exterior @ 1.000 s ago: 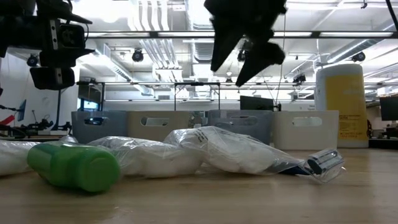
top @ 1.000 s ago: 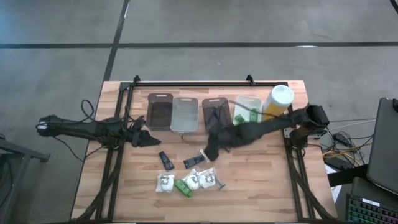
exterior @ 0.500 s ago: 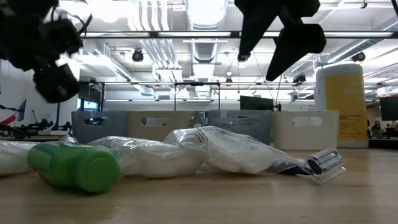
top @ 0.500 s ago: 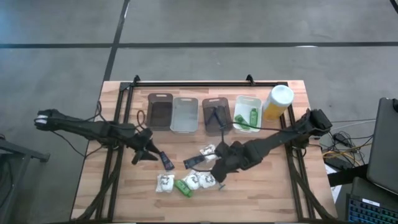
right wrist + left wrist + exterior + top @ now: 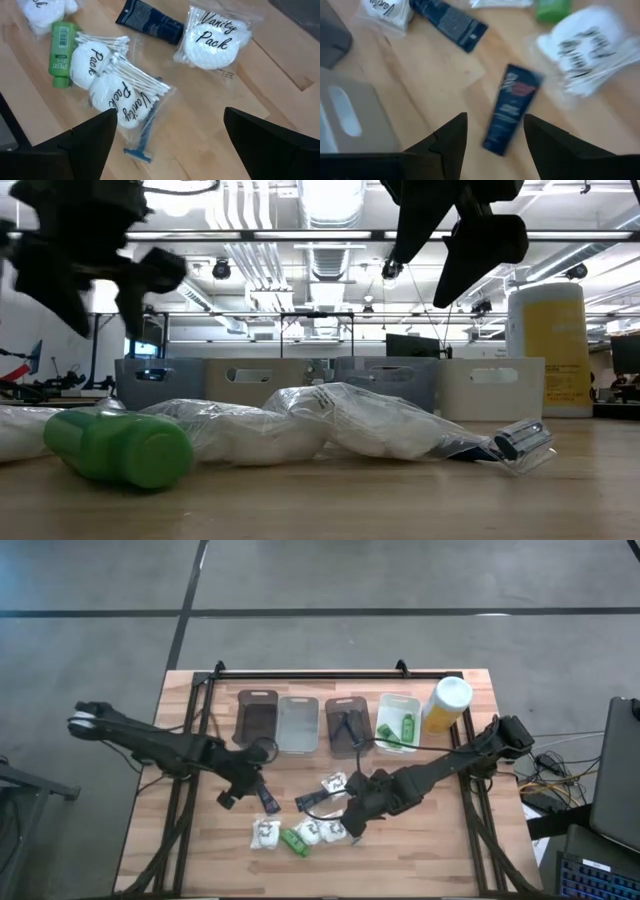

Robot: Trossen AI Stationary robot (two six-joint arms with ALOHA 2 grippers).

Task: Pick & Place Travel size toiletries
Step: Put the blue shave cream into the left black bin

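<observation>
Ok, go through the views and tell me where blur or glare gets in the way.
Left wrist view: motion blur smears the dark-blue tube and white packet; print unreadable. Right wrist view: sharp, "Vanity Pack" reads on the packet. Low view: bright ceiling lights behind turn both arms into silhouettes; the green bottle up close looks soft. High view: even light, no glare on the table.

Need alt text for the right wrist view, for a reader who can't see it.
The open right end effector hovers above a wooden table strewn with toiletries: clear "Vanity Pack" packets of cotton pads and swabs, a blue razor, a green bottle and a dark blue tube.
</observation>
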